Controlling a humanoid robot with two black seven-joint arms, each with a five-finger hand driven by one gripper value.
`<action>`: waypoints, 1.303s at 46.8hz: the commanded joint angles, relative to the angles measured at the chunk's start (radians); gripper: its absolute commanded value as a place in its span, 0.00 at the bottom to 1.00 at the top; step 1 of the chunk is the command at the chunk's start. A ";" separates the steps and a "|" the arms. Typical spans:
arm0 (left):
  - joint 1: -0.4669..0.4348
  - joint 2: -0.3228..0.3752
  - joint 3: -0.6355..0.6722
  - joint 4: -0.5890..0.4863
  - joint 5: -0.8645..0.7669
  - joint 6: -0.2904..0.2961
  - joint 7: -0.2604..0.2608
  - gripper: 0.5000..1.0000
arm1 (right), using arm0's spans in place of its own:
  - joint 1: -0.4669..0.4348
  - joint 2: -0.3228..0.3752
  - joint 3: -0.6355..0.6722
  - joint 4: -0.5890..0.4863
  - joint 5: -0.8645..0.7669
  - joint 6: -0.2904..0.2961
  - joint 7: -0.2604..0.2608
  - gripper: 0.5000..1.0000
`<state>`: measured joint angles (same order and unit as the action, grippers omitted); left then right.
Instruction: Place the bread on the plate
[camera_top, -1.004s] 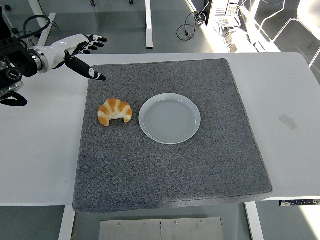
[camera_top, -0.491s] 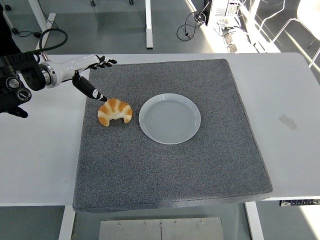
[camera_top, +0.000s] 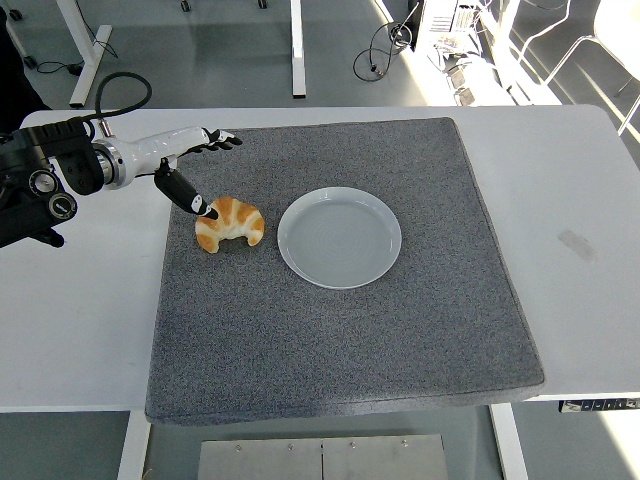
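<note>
White table (camera_top: 90, 300) carries a large dark grey speckled foam mat (camera_top: 340, 340) covering most of its middle. Beyond the far edge: grey floor, white table legs, loose black cables, bright sunlit patch at far right. Small pale tape mark (camera_top: 576, 243) on the bare tabletop at right.

Round pale grey plate (camera_top: 340, 237) sits on the mat near centre, nothing in it. Golden-brown curved croissant (camera_top: 230, 223) lies on the mat just left of the plate, apart from its rim, not on it.

Left hand (camera_top: 185, 160), white-backed with black fingers, reaches in from the left over the mat's far-left corner. Fingers spread open, extended right toward the far side; thumb (camera_top: 187, 193) angles down and near, tip at the croissant's far-left end, looks touching or almost. Hand grasps nothing.
</note>
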<state>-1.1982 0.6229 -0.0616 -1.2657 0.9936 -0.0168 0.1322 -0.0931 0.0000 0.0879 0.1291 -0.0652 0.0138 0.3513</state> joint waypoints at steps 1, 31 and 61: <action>0.006 -0.005 0.002 0.000 0.011 0.000 0.000 0.97 | 0.000 0.000 0.000 0.000 0.001 0.000 0.000 1.00; 0.019 -0.077 0.115 0.034 0.111 0.121 0.001 0.95 | -0.001 0.000 0.001 0.000 -0.001 0.000 0.000 1.00; 0.042 -0.146 0.144 0.097 0.151 0.178 0.000 0.82 | -0.001 0.000 0.000 0.001 0.001 0.000 0.000 1.00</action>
<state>-1.1568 0.4821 0.0819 -1.1728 1.1399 0.1601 0.1320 -0.0932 0.0000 0.0876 0.1296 -0.0655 0.0138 0.3513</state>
